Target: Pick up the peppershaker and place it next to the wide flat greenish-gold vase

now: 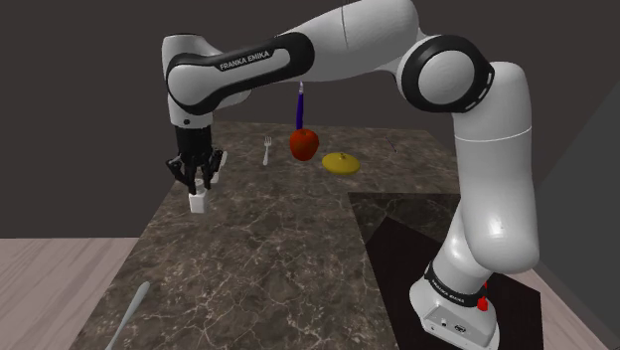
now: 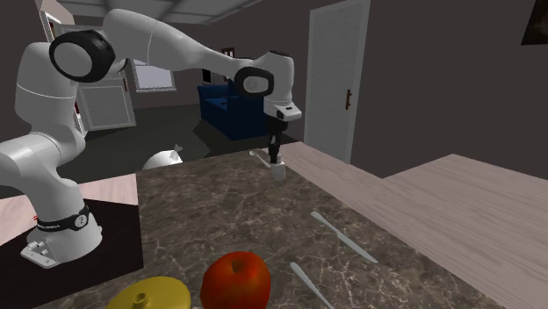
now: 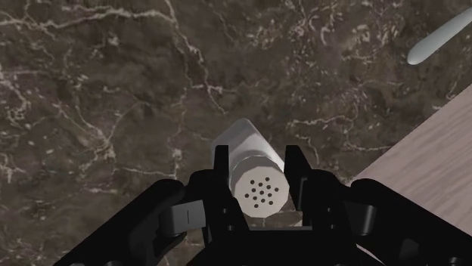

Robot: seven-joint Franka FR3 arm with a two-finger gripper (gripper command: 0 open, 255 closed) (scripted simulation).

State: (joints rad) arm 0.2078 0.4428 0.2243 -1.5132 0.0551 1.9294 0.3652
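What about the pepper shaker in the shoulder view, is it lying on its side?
No, the white pepper shaker stands upright on the dark marbled counter, directly beneath the hand.

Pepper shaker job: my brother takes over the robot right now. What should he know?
Black two-finger gripper: shut on the white cylindrical pepper shaker, near the edge of the dark marble counter.
Wide flat greenish-gold vase: far across the counter, beside a red apple.
Done: the grasp, it seems.
Left: lift, carry, set the shaker down next to the vase.
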